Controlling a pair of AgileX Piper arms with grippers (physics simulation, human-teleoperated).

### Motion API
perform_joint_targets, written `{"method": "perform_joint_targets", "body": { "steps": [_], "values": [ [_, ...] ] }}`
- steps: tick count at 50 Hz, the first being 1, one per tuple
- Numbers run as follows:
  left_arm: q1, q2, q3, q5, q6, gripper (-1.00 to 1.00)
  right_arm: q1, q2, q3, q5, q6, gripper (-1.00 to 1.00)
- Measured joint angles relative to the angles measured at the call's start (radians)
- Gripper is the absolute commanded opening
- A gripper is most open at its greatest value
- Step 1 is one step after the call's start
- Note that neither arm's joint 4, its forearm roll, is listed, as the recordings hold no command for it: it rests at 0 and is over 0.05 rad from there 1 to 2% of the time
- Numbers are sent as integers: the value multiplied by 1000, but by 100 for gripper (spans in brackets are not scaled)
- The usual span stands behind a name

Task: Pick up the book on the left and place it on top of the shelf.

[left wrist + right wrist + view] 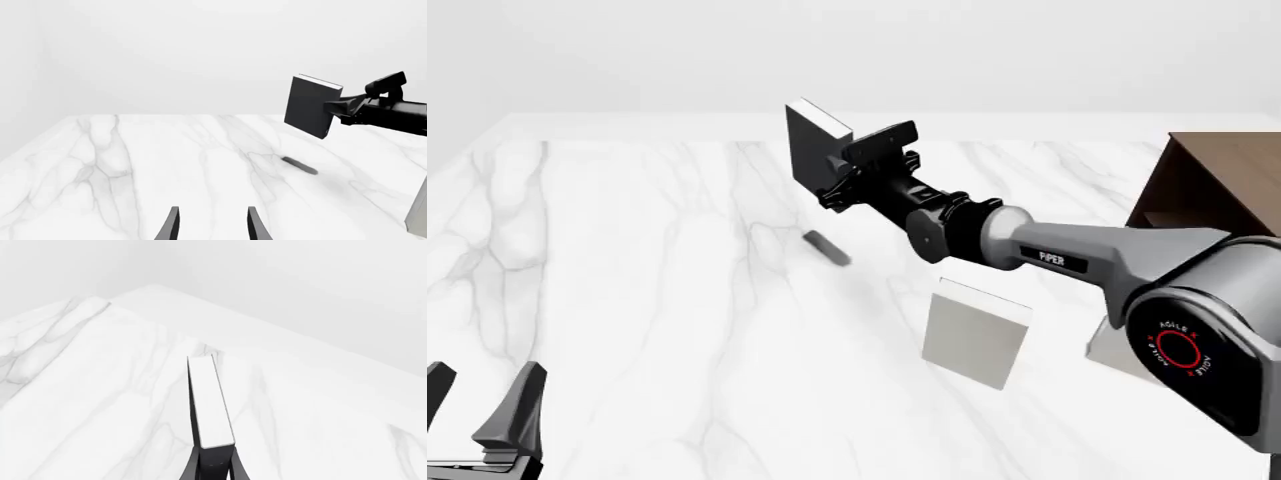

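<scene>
The book (815, 150), dark-covered with white page edges, hangs in the air above the marble table, its shadow lying on the tabletop below it. My right gripper (851, 172) is shut on its edge. The left wrist view has the book (311, 106) lifted off the table with the right gripper (337, 108) clamped on it. In the right wrist view the book's white edge (211, 405) runs straight out from between the fingers. My left gripper (478, 405) stands open and empty near the front left; its fingertips (175, 223) show low in the left wrist view. The shelf (1217, 190) stands at the right edge.
A larger white-grey book (973, 332) stands upright on the marble table (627, 260) right of centre. Another pale book (1110, 345) stands behind my right arm, near the shelf's foot. A pale edge (419, 215) also shows in the left wrist view.
</scene>
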Motion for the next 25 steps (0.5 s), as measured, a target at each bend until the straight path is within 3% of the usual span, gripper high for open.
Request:
{"method": "perform_joint_targets", "body": {
  "steps": [25],
  "values": [
    [0,0,0,0,0,100,14,-290,206,29,-56,-100]
  ]
}}
